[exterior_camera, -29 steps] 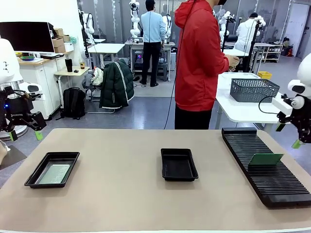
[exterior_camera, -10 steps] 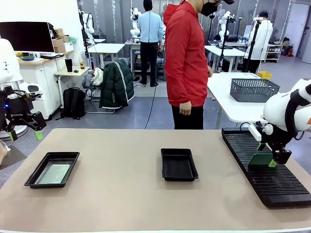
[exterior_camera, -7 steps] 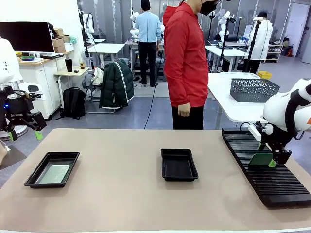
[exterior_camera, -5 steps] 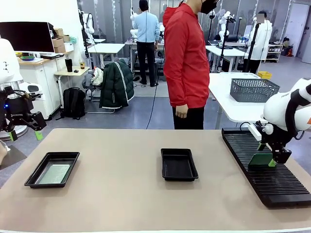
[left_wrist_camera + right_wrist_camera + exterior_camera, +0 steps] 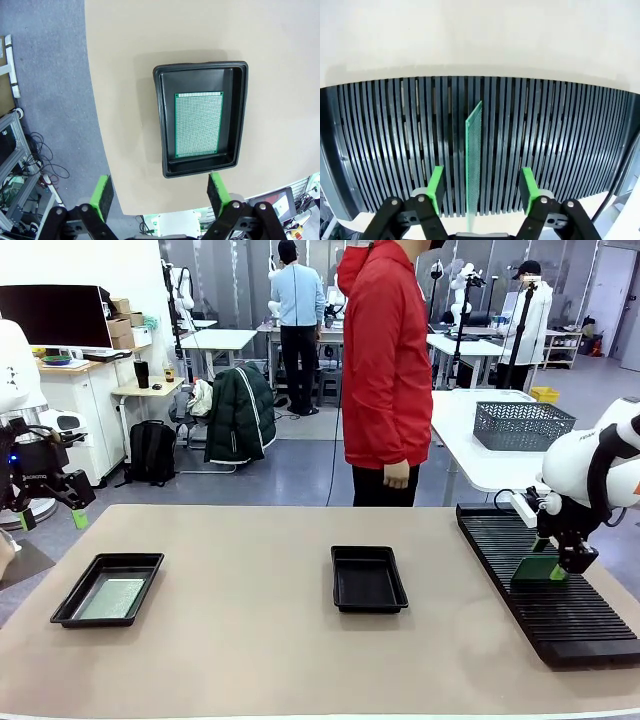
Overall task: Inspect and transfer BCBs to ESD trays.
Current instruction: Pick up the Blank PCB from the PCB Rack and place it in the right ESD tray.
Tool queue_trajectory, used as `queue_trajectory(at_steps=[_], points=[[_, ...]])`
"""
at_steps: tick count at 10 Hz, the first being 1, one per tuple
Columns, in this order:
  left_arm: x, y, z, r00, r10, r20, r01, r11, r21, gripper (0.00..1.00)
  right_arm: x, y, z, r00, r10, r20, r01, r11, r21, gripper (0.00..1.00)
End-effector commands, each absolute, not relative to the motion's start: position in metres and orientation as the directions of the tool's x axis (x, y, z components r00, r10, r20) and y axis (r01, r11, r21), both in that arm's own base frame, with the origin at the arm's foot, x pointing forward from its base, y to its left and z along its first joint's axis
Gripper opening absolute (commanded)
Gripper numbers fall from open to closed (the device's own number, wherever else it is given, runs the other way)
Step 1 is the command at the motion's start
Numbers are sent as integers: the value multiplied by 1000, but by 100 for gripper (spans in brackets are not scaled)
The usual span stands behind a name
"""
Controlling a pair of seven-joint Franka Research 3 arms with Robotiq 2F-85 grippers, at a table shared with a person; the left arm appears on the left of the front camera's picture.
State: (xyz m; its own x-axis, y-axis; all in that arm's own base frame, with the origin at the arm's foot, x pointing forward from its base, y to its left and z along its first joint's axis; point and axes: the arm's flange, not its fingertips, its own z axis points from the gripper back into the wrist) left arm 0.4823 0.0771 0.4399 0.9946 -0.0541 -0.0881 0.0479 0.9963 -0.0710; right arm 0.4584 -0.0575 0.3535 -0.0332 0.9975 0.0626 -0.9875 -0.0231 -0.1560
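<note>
Right wrist view: rack board (image 5: 474, 150) stands on edge in a slot of the rack (image 5: 560, 140), midway between the right claw's (image 5: 481, 189) two fingers, with a gap on either side.
Front view: right claw (image 5: 553, 570) is down at the right end of the rack board (image 5: 535, 569), about halfway along the rack (image 5: 560, 625) on the table's (image 5: 250, 660) right side.
Left tray (image 5: 72, 602): near the table's left edge, with one tray board (image 5: 112, 598) lying flat in it.
Left wrist view: tray board (image 5: 198, 124) lies flat inside the left tray (image 5: 160, 125), clear of its walls, ahead of the left claw (image 5: 159, 195) and well apart from it.
Middle tray (image 5: 342, 580): at the table's middle, its bare black floor showing.
Right claw: partly open, pads on either side of the rack board but not touching it, gripping nothing.
Left claw (image 5: 50, 519): wide open, holding nothing, raised by the table's left edge.
Person (image 5: 385, 360): in a red jacket at the far side, hand hanging, apart from trays and rack.
</note>
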Motion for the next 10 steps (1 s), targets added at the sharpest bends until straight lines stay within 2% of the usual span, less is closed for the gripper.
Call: queue_trajectory(at_steps=[1,2,3,4,5,6,7,8,9,10], points=[[481,78,438,995,-50,-81,44,996,-74,100,456,-57,359,-6,1000,27,-991,-2,-135,66],[481,78,438,995,-50,-81,44,996,-74,100,456,-58,359,0,1000,26,-991,4,-134,51],[481,78,438,995,-50,-81,44,996,-74,100,456,-58,359,7,1000,19,-991,9,-135,55],[481,78,438,995,-50,-81,44,996,-74,100,455,-58,359,8,1000,21,-991,11,-133,40],[481,78,438,995,-50,-81,44,996,-74,100,455,-59,360,10,1000,24,-991,13,-134,44],[481,78,438,995,-50,-81,44,996,-74,100,455,-59,359,11,1000,25,-991,14,-131,29],[481,78,438,995,-50,-81,44,996,-74,100,455,-59,358,11,1000,27,-991,15,-132,33],[481,78,438,995,-50,-81,44,996,-74,100,455,-59,358,12,1000,28,-991,16,-131,18],[481,78,438,995,-50,-81,44,996,-74,100,455,-59,358,13,1000,28,-991,16,-129,22],[481,78,438,995,-50,-81,44,996,-74,100,455,-59,359,13,1000,28,-991,17,-129,7]])
